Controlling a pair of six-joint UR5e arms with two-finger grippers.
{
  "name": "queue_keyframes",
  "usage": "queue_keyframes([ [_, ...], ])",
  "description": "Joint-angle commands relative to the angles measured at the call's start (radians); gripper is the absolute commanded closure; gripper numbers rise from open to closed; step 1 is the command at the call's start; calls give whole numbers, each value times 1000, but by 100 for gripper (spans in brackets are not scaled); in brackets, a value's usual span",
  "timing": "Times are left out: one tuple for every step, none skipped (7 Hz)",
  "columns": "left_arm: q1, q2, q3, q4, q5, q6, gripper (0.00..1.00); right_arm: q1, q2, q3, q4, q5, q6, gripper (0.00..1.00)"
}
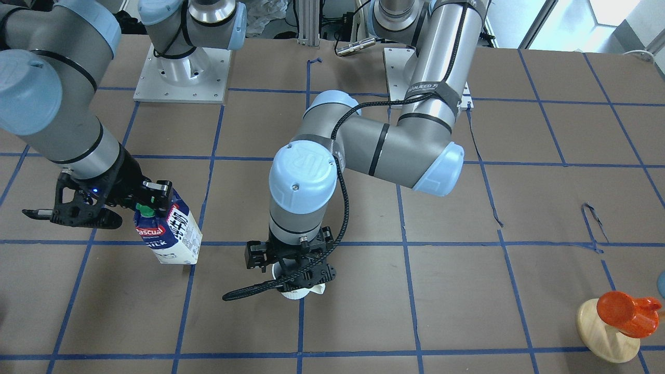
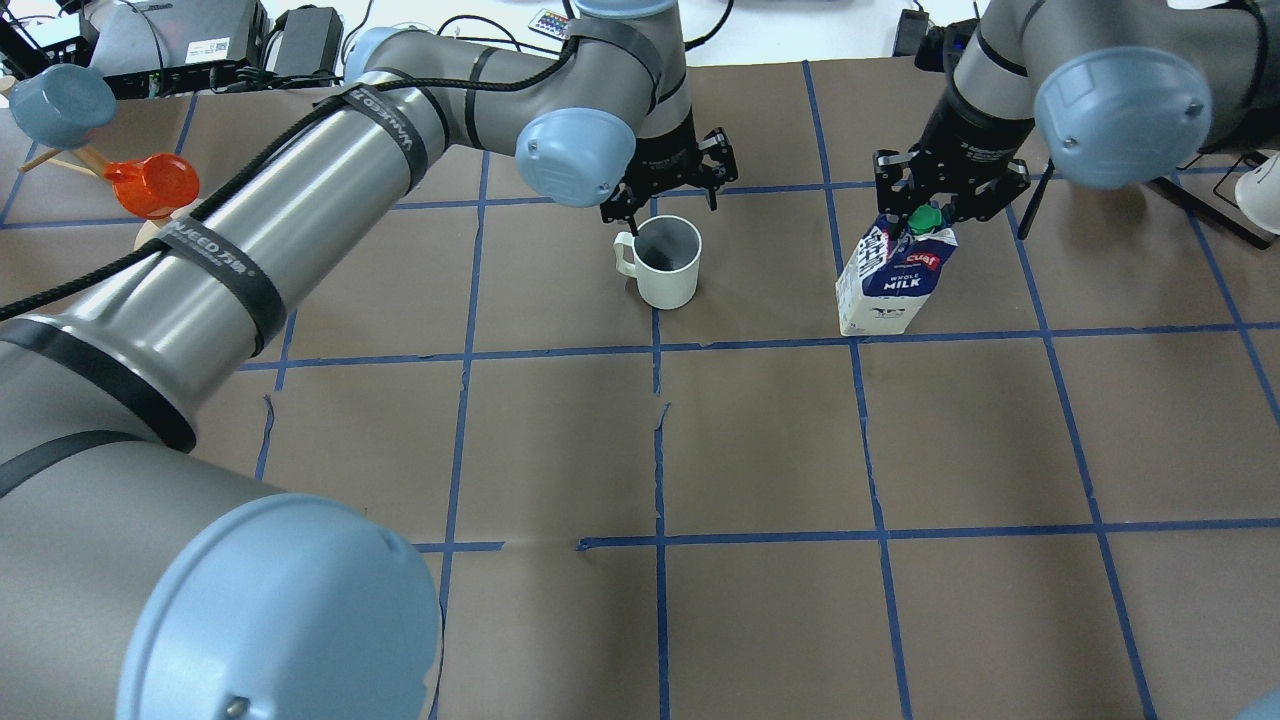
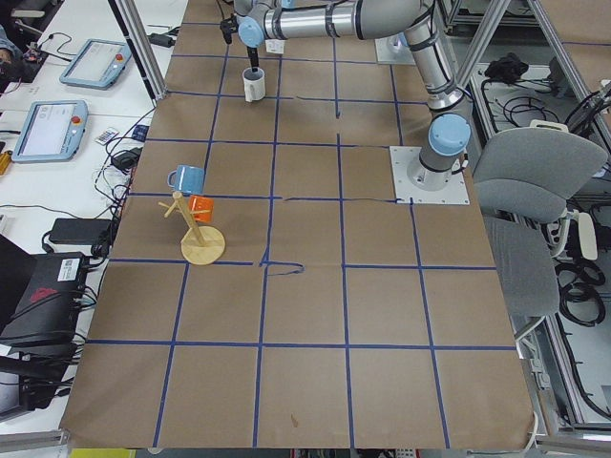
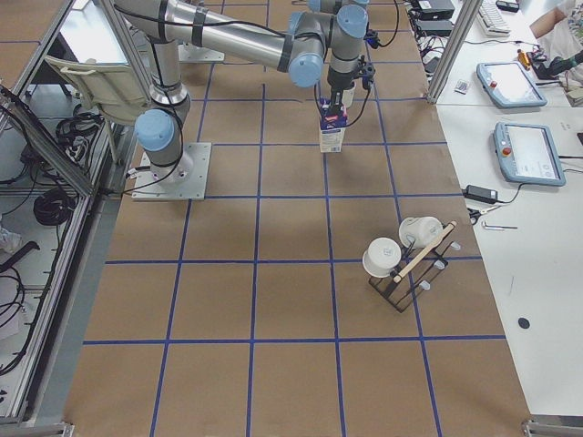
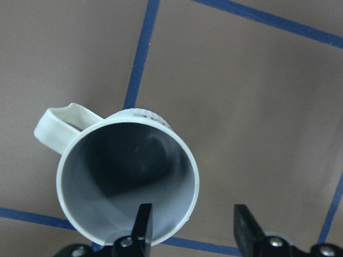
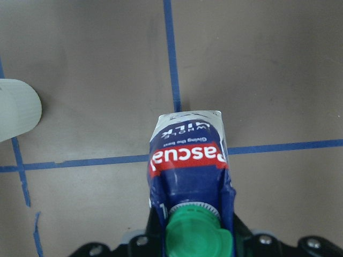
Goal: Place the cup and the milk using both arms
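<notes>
The white cup stands upright on the brown table, handle to the overhead view's left; the left wrist view shows its grey inside. My left gripper hangs open just above it, one finger over the inside and the other outside the rim. In the front view it hides most of the cup. The blue and white milk carton with its green cap hangs from my right gripper to the cup's right in the overhead view. My right gripper is shut on its gabled top. In the front view the carton leans slightly.
A wooden stand with an orange cup and a blue cup is at the table's left end. A rack with white cups is at the right end. The arm base plates are at the robot's side.
</notes>
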Motion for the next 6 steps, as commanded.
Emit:
queue_keyframes([
  [99, 145, -21, -154, -3, 165, 0, 80, 64, -73, -1, 4, 91, 74],
  [173, 204, -51, -199, -7, 282, 0, 104, 95, -112, -1, 7, 122, 73],
  [225, 288, -121, -236, 2, 397, 6, 148, 135, -154, -3, 17, 145, 72],
  [239, 394, -227, -270, 6, 452, 6, 170, 168, -176, -7, 18, 208, 72],
  [242, 495, -330, -273, 5, 452, 6, 176, 185, -193, -7, 20, 216, 72],
  [268, 552, -382, -259, 8, 457, 4, 190, 192, -193, -9, 21, 228, 72],
])
